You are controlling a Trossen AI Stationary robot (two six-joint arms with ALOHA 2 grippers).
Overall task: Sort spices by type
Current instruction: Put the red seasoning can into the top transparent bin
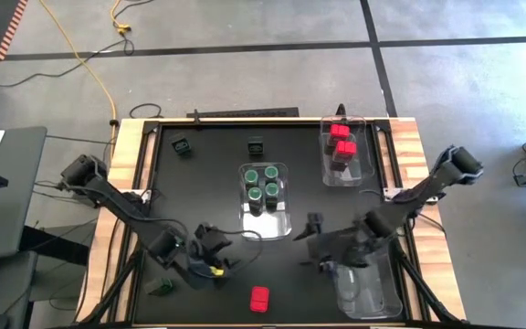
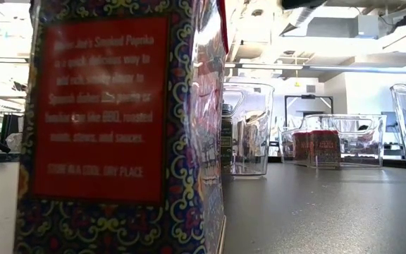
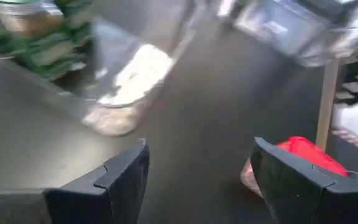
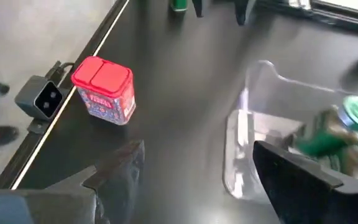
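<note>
A red spice box [image 1: 259,298] stands alone near the table's front edge; it fills the left of the low view [image 2: 118,120]. Several green-topped jars [image 1: 263,183] sit in the clear middle bin [image 1: 265,222]. Red boxes [image 1: 341,142] sit in the far right bin [image 1: 365,166]. Two dark jars [image 1: 183,144] [image 1: 256,144] stand near the far edge, and a green jar [image 1: 161,288] at the front left. My left gripper [image 3: 197,149] hovers open, left of the red box [image 3: 306,155]. My right gripper [image 4: 197,146] hovers open, right of the red box [image 4: 104,90].
A third clear bin [image 1: 368,292] lies at the front right, under my right arm. A small grey camera [image 4: 39,99] sits at the table's front edge by the red box. Bare black table lies between the two grippers.
</note>
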